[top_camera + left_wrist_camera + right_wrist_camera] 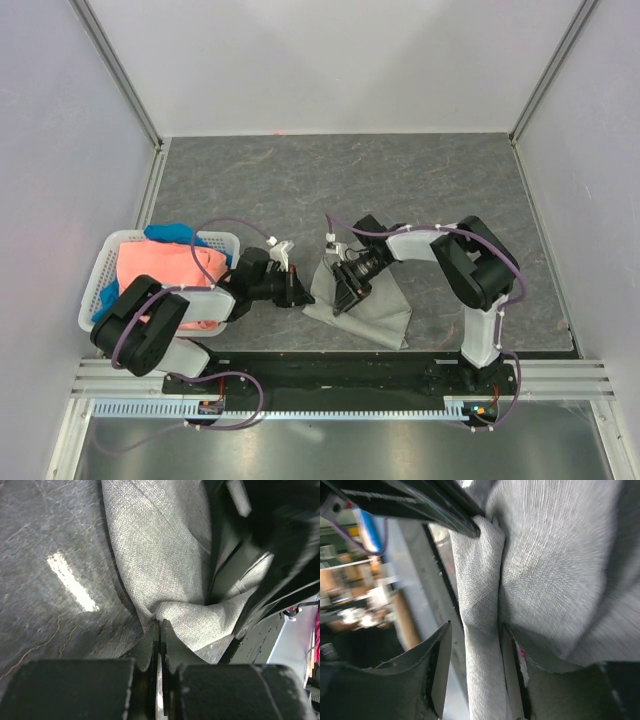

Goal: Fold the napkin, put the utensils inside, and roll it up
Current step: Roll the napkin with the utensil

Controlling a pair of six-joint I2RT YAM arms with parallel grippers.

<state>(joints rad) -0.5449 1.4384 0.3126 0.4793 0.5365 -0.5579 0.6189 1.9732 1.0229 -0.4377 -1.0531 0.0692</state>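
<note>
The light grey woven fabric napkin (380,310) is lying bunched on the dark grey marbled worktop (300,180), near its front edge, between the two arms. It is looking like a loose folded heap, not a neat roll. The left hand (160,632) is pressing its fingers together and is pinching the left edge of the napkin, where the cloth is gathering into a small pucker. The right hand (472,670) is standing with its fingers spread; a ridge of the napkin is running between them, but they are not squeezing it.

I am judging that the folding or rolling step is in hand. A tiny pink bit is showing beside one right finger, but I cannot tell if it is the utensil.

The next move, I think, is calling for the right hand to close on the ridge or to leave it, while the left is carrying its edge over without dragging the whole cloth.
</note>
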